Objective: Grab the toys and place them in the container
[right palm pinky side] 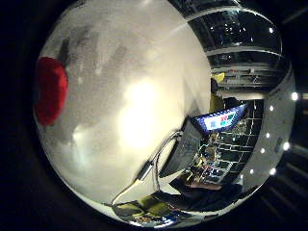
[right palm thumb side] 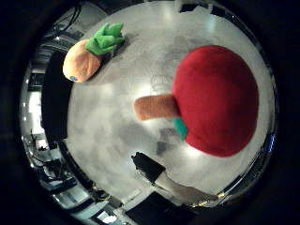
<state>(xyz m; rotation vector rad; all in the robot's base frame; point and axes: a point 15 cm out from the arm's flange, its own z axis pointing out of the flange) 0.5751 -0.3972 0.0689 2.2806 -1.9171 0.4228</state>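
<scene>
A red plush apple (right palm thumb side: 218, 101) with a brown stem and a small green leaf lies on the white table (right palm thumb side: 122, 136), close under my palm. It also shows at the rim of the little finger side view as a red plush apple (right palm pinky side: 50, 91). An orange plush fruit with green leaves (right palm thumb side: 86, 56) lies farther off on the same table, near its edge. One finger of my right hand (right palm thumb side: 164, 180) reaches in straight beside the apple without touching it. The hand holds nothing. No container is in view.
A dark flat shape (right palm thumb side: 54, 93) sits at the table's edge beside the orange toy. A lit monitor (right palm pinky side: 219, 120) stands at another edge of the table (right palm pinky side: 144, 125), with shelving and room clutter behind it.
</scene>
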